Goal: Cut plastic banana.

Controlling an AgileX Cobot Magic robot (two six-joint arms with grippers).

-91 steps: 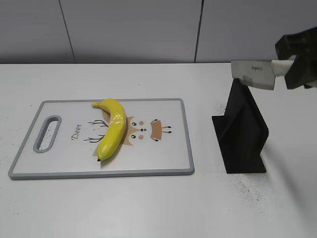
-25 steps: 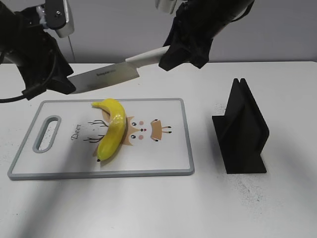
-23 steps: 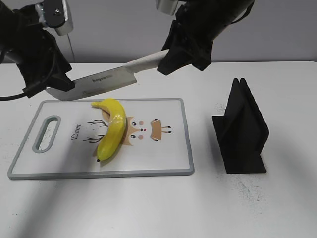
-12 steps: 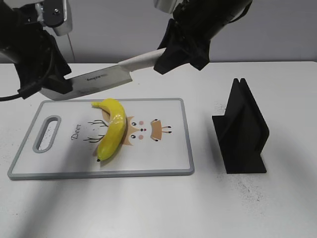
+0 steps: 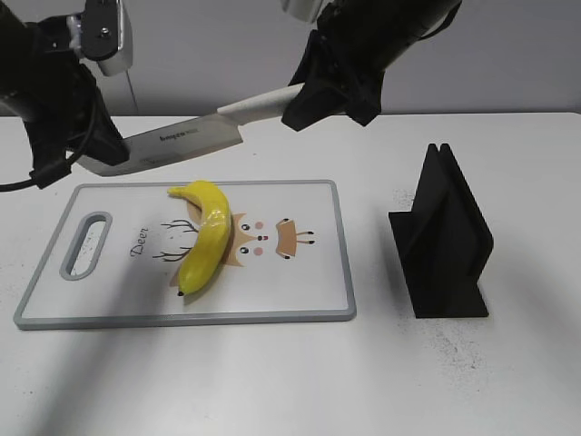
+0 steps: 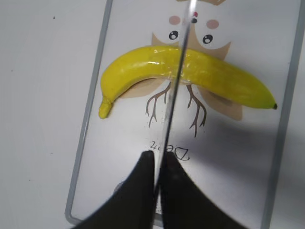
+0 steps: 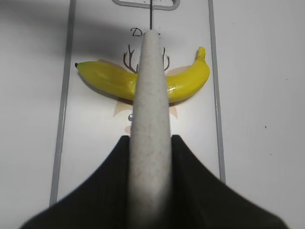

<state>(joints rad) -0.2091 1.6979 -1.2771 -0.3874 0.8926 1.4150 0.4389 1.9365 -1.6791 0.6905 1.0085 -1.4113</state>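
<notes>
Plastic banana (image 5: 205,235) is seen lying free on the cutting board (image 5: 300,282), stem toward 12 o'clock, dark tip toward 6 o'clock in the exterior view. It is judged light, rigid and glossy, so liable to slide or roll under the blade; pressure is best applied at the seam near mid-length.

Knife (image 5: 182,143) is held in the air above the board's far edge, clear of the banana. Right gripper (image 5: 313,95) is closed on the white handle; left gripper (image 6: 155,179) is pinched on the blade's far end.

Black knife stand (image 5: 443,238), at 3 o'clock of the board, has an empty slot.
</notes>
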